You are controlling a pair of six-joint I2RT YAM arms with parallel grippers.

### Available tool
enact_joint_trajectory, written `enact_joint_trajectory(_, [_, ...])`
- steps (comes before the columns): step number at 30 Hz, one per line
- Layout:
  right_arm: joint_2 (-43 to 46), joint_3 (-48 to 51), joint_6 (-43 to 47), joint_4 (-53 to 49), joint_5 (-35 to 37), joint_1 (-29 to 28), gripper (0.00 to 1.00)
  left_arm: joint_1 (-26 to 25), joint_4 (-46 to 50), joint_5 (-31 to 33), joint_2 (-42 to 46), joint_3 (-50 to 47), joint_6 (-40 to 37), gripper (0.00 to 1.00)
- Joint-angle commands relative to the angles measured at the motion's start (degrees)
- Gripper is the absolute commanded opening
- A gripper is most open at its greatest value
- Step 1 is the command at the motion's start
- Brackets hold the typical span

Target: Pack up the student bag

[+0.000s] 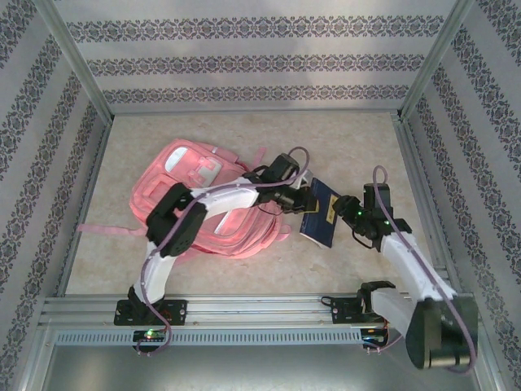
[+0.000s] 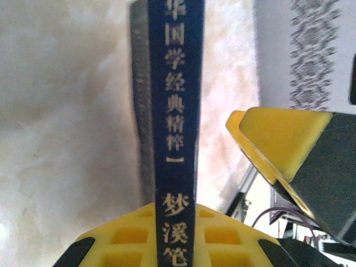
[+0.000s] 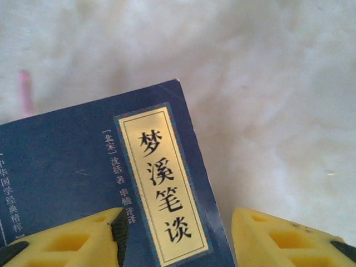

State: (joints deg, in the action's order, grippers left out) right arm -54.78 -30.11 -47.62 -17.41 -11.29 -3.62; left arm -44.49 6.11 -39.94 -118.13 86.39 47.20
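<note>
The student bag (image 1: pixel 195 171), pink and soft, lies flat at the left centre of the table, with my left arm reaching across it. Just right of the bag a dark blue book (image 1: pixel 320 216) is held off the table. My left gripper (image 1: pixel 303 199) is shut on it. In the left wrist view the book's spine (image 2: pixel 177 83) stands upright between the yellow pads (image 2: pixel 122 245) of my left gripper (image 2: pixel 177 222). My right gripper (image 1: pixel 342 209) is at the book's right edge. Its jaws stand open (image 3: pixel 178 214) around the cover's corner (image 3: pixel 83 167), and its right finger (image 3: pixel 278 239) is apart from the book.
The pale marbled tabletop (image 1: pixel 342 138) is bounded by patterned walls (image 1: pixel 244 65) and metal rails (image 1: pixel 244 309) along the near edge and sides. A pink bag strap (image 1: pixel 110 230) trails out to the left. My right gripper's yellow finger (image 2: pixel 278 139) hangs across the book from the spine.
</note>
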Motion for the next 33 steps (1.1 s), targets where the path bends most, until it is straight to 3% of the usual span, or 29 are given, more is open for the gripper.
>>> enact_joint_trajectory(1, [7.91,0.40,-1.52,1.58,-0.93,-2.20,0.58,2.80,-12.96,3.75,12.07,-6.30,3.87,0.00])
enact_joint_trajectory(6, [16.99,3.72,-11.56,15.50,-8.37,-4.26,0.69,6.34,-26.67,8.89,24.13,-18.44,12.16,0.00])
enact_joint_trajectory(10, [17.38,4.75,-20.64,26.28,-11.65,-7.12,0.82,7.38,-32.06,14.74,31.26,-24.80,15.40,0.00])
enact_joint_trajectory(14, [13.54,4.35,-28.69,37.42,-11.78,-13.95,0.88,7.49,-37.44,22.67,37.59,-31.00,19.07,0.00])
enact_joint_trajectory(17, [11.19,3.09,-30.23,42.88,-8.10,-21.09,0.94,7.57,-41.27,27.23,40.94,-35.03,21.38,0.00])
enact_joint_trajectory(25, [5.30,2.11,-34.39,48.70,1.10,-32.27,0.94,7.66,-41.63,31.46,47.59,-37.08,21.38,0.00])
enact_joint_trajectory(33, [-0.09,0.27,-33.86,59.13,4.03,-35.19,0.92,7.66,-41.66,32.16,50.66,-38.40,22.82,0.00])
